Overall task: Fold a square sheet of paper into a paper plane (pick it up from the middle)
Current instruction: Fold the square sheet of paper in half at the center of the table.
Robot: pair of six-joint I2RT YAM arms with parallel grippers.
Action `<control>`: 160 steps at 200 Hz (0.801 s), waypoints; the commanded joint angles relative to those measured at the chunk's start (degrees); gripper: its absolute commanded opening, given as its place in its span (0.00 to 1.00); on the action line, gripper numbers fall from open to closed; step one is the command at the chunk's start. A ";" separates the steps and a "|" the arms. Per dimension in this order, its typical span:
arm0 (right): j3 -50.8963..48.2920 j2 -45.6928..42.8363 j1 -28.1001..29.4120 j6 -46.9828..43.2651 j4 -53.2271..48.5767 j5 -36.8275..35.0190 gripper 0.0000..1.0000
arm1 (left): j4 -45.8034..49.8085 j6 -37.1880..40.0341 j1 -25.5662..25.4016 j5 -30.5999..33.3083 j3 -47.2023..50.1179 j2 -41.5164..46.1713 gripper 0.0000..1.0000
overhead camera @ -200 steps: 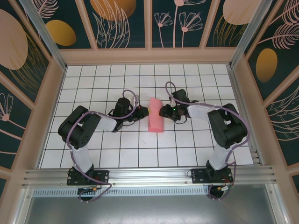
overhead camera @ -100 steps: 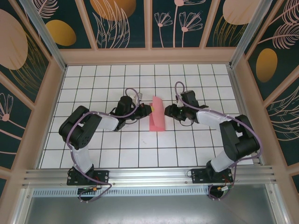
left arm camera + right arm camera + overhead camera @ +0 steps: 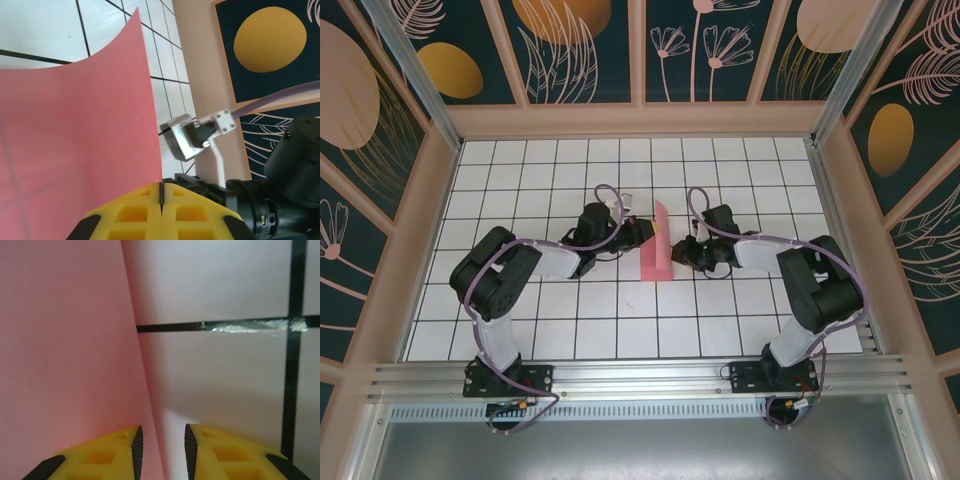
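left hand (image 3: 161,192): is pinching one edge of the square sheet of paper (image 3: 75,140) between yellow fingers (image 3: 130,215) that are pressing fully together.
right hand (image 3: 161,442): is holding its yellow fingers a narrow gap apart, with the sheet's edge running down into that gap; whether either finger is touching the paper cannot be told.
square sheet of paper: is resting on the counter with one side lifted and bowing in a curve. From above it is appearing as a slim salmon-pink strip, lying between the two hands.
counter (image 3: 520,190): is carrying the sheet near its middle, well apart from every edge and corner.
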State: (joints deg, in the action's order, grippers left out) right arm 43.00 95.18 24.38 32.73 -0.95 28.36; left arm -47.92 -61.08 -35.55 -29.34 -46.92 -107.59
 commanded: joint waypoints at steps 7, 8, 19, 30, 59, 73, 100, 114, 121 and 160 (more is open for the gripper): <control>-0.58 -1.24 -0.20 -1.46 2.47 1.81 0.35 | -3.17 -2.18 -0.27 0.10 -0.96 -2.54 0.00; -0.61 -1.45 -0.25 -1.49 2.46 1.75 0.35 | -3.25 -2.28 -0.25 0.04 -0.97 -2.58 0.00; -0.93 -2.97 -0.87 -1.53 2.01 0.48 0.36 | -4.15 -3.22 -0.24 -0.93 -1.15 -3.42 0.00; -0.95 -4.31 -1.66 -1.68 0.62 -2.56 0.37 | -1.32 -1.83 -0.25 0.06 -1.57 -3.70 0.00; -1.69 -7.32 -2.99 -1.62 -1.24 -8.36 0.41 | 9.37 5.70 -0.23 4.32 -3.63 -3.33 0.00; -1.79 -7.91 -3.09 -1.62 -0.46 -7.90 0.45 | 15.51 10.09 -0.28 6.83 -5.40 -3.71 0.00; -1.00 -6.80 -2.93 -1.24 2.15 -4.98 0.50 | 20.50 13.78 -0.24 8.48 -7.34 -4.64 0.00; 0.87 -5.03 -2.59 -1.94 1.43 -5.17 0.52 | 22.20 14.70 -0.25 9.91 -7.58 -4.46 0.00; 2.06 -3.99 -2.22 -2.41 0.79 -5.53 0.53 | 22.38 14.77 -0.23 10.66 -7.26 -4.28 0.00; 7.31 1.16 0.25 -4.90 -1.23 -6.03 0.55 | 23.70 13.55 -0.23 12.81 -6.18 -3.93 0.00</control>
State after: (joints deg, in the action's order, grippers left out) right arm 46.61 93.65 22.90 30.33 -0.67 22.50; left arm -26.79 -48.56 -35.64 -19.11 -53.43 -110.96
